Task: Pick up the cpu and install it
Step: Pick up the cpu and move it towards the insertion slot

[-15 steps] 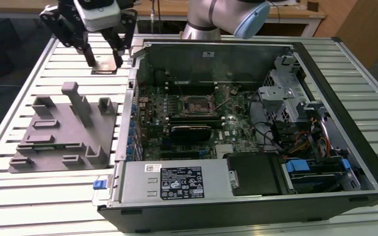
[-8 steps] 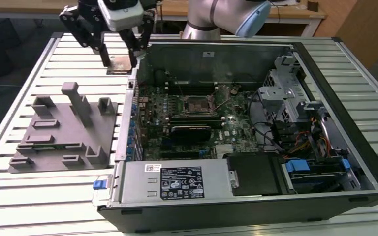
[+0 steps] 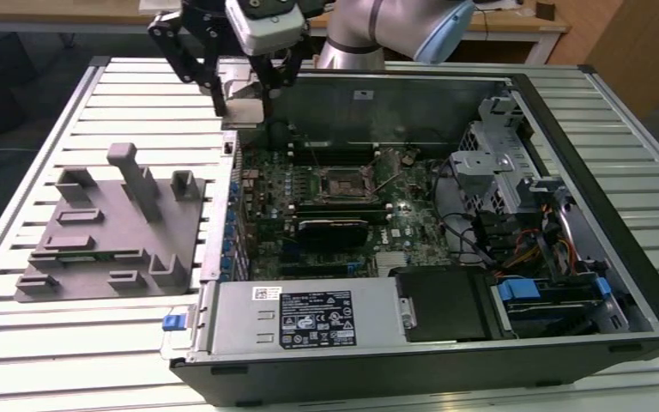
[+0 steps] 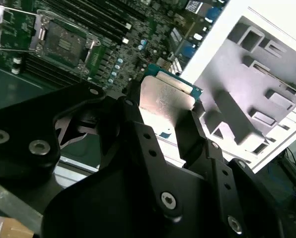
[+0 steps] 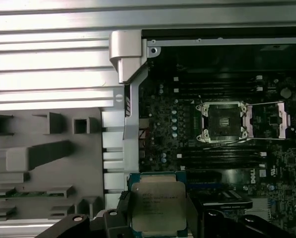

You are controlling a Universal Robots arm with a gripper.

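Above the slatted table point(image 3: 66, 343), the gripper point(image 3: 243, 105) is closed on the cpu point(image 5: 158, 206) at the edge of the computer case point(image 3: 421, 367), so carrying seems in hand; seating would need it level over the open socket point(image 5: 223, 121).

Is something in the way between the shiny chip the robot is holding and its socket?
Nothing visible is. The gripper holds the cpu up in the air, and the socket lies open with its lid flipped back and nothing on it.
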